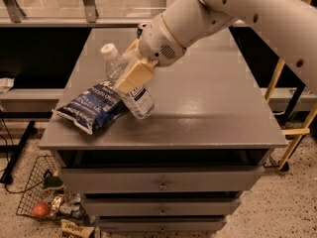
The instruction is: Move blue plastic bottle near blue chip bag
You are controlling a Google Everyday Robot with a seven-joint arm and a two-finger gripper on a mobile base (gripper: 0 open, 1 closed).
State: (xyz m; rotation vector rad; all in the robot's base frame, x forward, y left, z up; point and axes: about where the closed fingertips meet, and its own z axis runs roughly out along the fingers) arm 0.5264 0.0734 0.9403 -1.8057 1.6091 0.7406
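Note:
The blue plastic bottle (132, 94) is clear with a white cap (108, 50) and a white label. It tilts to the left, its base low over the grey table (208, 108). My gripper (133, 74) is shut on the bottle's middle, with a tan finger (134, 76) across its front. The blue chip bag (94, 105) lies flat at the table's front left, right beside the bottle and touching or almost touching it.
The white arm (237, 9) reaches in from the upper right and hides the back of the table. Drawers (161, 182) sit below the tabletop. A wire basket (47, 202) with items stands on the floor at lower left. A yellow frame (292, 128) stands at right.

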